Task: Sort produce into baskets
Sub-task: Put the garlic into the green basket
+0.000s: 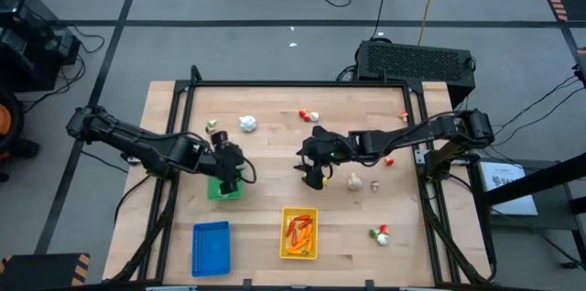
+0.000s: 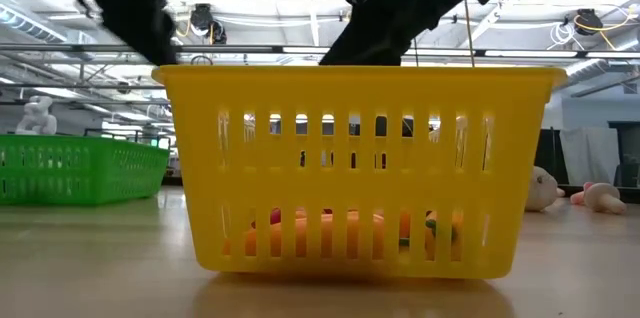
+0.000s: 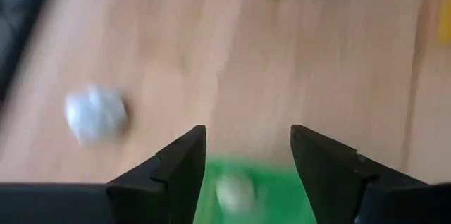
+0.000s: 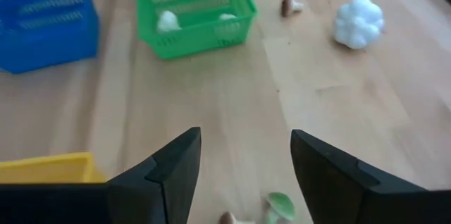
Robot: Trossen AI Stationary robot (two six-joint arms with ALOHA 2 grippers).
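Observation:
My left gripper [image 1: 228, 168] hangs open and empty over the green basket [image 1: 224, 188]. In the left wrist view the basket [image 3: 278, 189] lies under the open fingers [image 3: 248, 139] with a white piece [image 3: 232, 192] inside. My right gripper [image 1: 309, 172] is open and empty above the table's middle [image 4: 245, 143]. The yellow basket [image 1: 299, 233] holds orange and red pieces. The blue basket [image 1: 211, 247] stands near the front left. A white bulb [image 1: 248, 123] lies on the table toward the far edge.
Loose on the table are red-and-white pieces [image 1: 309, 115], two small mushrooms [image 1: 354, 179], small red pieces [image 1: 403, 115] and a green-and-white piece [image 1: 380, 234]. A small green piece [image 4: 280, 206] lies just beyond my right fingers. In the low view the yellow basket [image 2: 355, 168] stands in front of most of the table.

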